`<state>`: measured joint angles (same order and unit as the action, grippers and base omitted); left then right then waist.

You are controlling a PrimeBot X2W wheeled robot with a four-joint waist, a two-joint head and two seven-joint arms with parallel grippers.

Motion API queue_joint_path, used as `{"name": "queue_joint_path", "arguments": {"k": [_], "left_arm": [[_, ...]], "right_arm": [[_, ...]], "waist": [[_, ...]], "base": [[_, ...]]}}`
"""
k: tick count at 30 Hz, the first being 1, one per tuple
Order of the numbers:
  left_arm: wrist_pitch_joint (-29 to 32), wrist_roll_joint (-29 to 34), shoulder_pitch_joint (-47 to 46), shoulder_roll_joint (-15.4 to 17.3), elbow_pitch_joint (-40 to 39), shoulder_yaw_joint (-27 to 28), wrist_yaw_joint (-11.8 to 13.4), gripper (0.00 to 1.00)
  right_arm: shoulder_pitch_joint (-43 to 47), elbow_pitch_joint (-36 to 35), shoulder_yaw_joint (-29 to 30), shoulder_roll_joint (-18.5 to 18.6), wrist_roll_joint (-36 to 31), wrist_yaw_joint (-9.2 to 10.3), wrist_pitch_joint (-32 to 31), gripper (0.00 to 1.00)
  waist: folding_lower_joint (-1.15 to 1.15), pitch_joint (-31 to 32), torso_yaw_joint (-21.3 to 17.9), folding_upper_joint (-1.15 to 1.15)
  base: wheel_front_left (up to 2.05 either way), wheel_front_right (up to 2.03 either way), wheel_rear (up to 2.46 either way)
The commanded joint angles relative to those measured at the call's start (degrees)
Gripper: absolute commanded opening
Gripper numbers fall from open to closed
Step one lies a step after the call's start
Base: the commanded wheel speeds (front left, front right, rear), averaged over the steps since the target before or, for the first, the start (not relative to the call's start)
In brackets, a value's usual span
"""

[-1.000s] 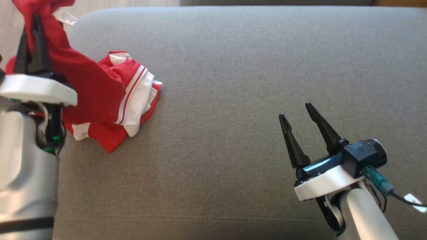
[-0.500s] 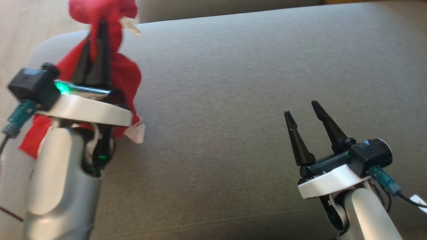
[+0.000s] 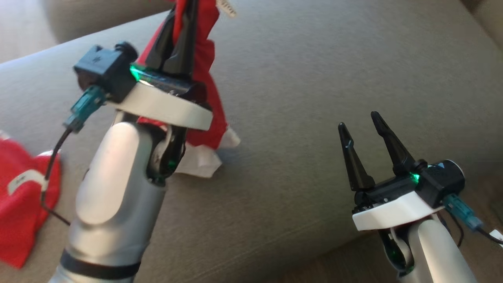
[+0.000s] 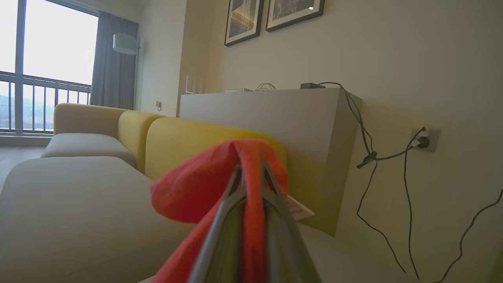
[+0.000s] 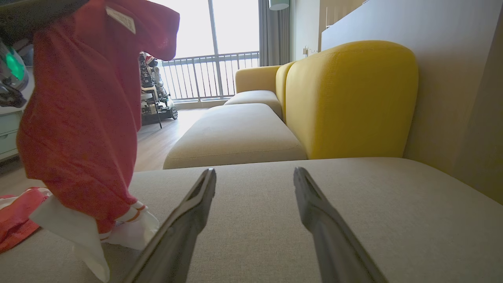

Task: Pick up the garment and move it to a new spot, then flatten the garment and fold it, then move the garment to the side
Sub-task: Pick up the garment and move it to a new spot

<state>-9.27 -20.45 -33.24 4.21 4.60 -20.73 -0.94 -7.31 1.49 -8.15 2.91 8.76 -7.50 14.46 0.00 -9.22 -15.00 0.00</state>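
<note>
The garment (image 3: 204,70) is red with white trim. It hangs from my left gripper (image 3: 188,6), which is shut on its top fold high over the grey cushion (image 3: 314,59). Its white lower end (image 3: 200,163) touches the cushion. In the left wrist view the two fingers of the left gripper (image 4: 249,167) pinch the red cloth (image 4: 196,192), a white tag beside them. More red cloth with a white band (image 3: 23,204) lies at the lower left; I cannot tell whether it is joined. My right gripper (image 3: 358,120) stands open and empty over the cushion, to the right of the garment (image 5: 78,129).
A yellow backrest (image 5: 353,98) stands behind the cushion, with a grey cabinet (image 4: 275,129) behind it. Cables (image 4: 365,157) hang on the wall. The cushion's front edge (image 3: 346,239) runs under my right arm. Wooden floor (image 5: 157,145) and equipment near the window lie beyond.
The head camera has shifted. My left gripper has lifted the garment off its pile and carried it rightward over the cushion. The right gripper stays open.
</note>
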Motion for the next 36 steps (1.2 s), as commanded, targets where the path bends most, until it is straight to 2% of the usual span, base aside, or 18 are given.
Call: {"name": "queue_joint_path", "arguments": {"k": [1, 6, 8, 12, 16, 23, 24, 31, 36], "left_arm": [[-0.6, 0.7, -3.4, 0.4, -0.7, 1.1, 0.4, 0.0], [-1.9, 1.4, -6.8, -0.4, 5.6, -0.4, 1.6, 0.0], [-1.1, 1.3, -7.6, -0.6, 9.9, -1.6, 1.8, 1.0], [-0.9, 0.0, -8.3, -1.0, 16.6, -4.4, 0.5, 1.0], [-2.6, -0.8, -8.4, -1.2, 19.1, -5.7, 0.5, 1.0], [-5.0, -1.8, -4.1, 1.9, 18.1, -2.7, 1.3, 1.0], [-5.0, -1.8, -4.1, 1.9, 18.1, -2.7, 1.3, 1.0], [-5.6, -2.1, 7.5, 6.3, 12.0, 0.4, 2.0, 1.0], [-5.7, -2.4, 17.0, 6.5, 7.0, 2.6, 1.4, 1.0]], "right_arm": [[-0.9, -2.3, -1.6, 0.0, 0.5, 0.01, 0.5, 1.0], [-0.8, -3.0, -1.9, 0.0, 1.3, 0.01, 0.5, 1.0], [-0.8, -3.1, -2.0, 0.0, 1.6, 0.01, 0.5, 1.0], [-0.7, -3.4, -2.6, 0.0, 2.0, 0.01, 0.5, 1.0], [-0.2, -3.8, -1.4, 0.0, 2.1, 0.01, 0.5, 1.0], [-0.2, -3.5, -0.1, 0.0, 1.0, 0.01, 0.5, 1.0], [-0.2, -3.5, -0.1, 0.0, 1.0, 0.01, 0.5, 1.0], [0.2, -2.4, 1.1, 0.0, -1.4, 0.01, 0.5, 1.0], [1.7, -1.4, 2.5, 0.0, -2.9, 0.01, 0.5, 1.0]], "waist": [[0.0, -2.3, -4.8, 0.0], [0.0, -3.8, -9.0, 0.0], [0.0, -4.2, -10.1, 0.0], [0.0, -4.6, -11.4, 0.0], [0.0, -4.5, -10.2, 0.0], [0.0, -2.0, -2.3, 0.0], [0.0, -2.0, -2.3, 0.0], [0.0, 1.1, 6.0, 0.0], [0.0, 3.0, 11.3, 0.0]], "base": [[0.0, 0.0, 0.0], [0.0, 0.0, 0.0], [0.0, 0.0, 0.0], [0.0, 0.0, 0.0], [0.0, 0.0, 0.0], [0.0, 0.0, 0.0], [0.0, 0.0, 0.0], [0.0, 0.0, 0.0], [0.0, 0.0, 0.0]]}}
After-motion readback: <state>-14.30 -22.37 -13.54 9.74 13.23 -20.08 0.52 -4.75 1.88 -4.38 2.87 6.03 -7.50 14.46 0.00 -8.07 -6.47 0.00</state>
